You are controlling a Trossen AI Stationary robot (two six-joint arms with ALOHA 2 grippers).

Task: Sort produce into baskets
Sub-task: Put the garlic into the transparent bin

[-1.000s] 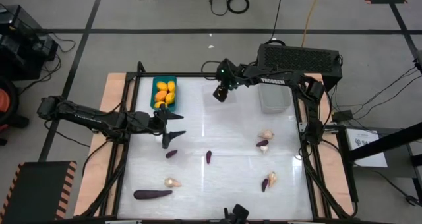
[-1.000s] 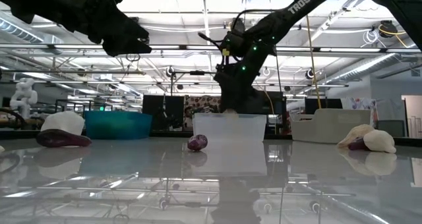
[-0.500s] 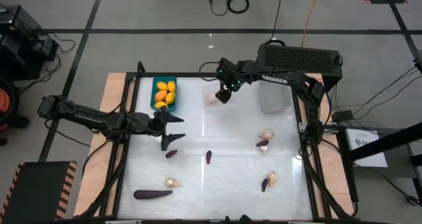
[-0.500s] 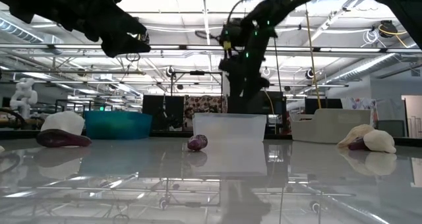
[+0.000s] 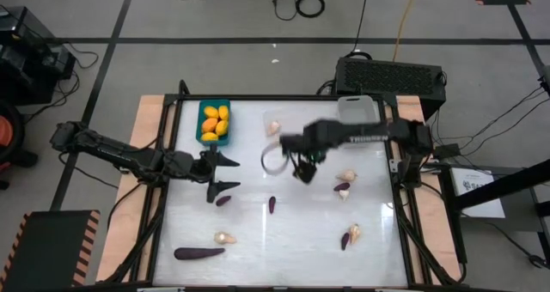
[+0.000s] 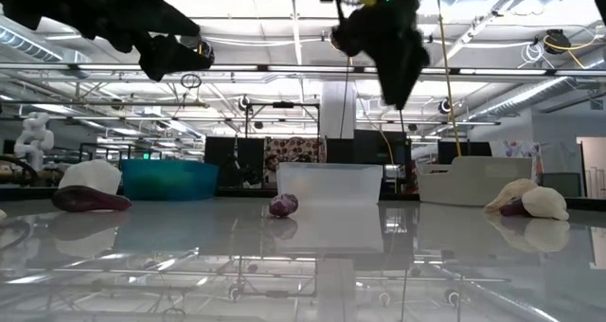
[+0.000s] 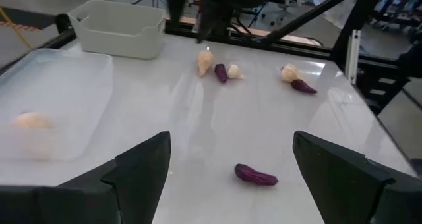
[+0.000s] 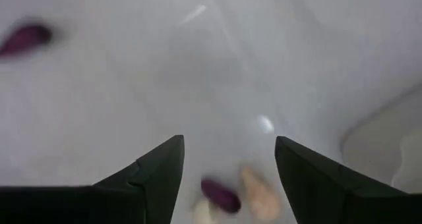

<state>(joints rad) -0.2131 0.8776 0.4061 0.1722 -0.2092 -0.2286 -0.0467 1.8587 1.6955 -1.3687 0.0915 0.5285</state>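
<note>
Right gripper: fingers apart, empty, above mid-worktop; garlic and eggplant piece just beside it, bare surface beyond.
Left gripper: fingers apart, empty; teal basket near, worktop edge behind.

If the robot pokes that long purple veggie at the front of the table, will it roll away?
Probably not far. The long purple piece lies flat on its side, so a poke at one end would likely spin it round. The white tabletop looks glossy, so it may slide easily. Being thin, it may be hard to pinch.
</note>
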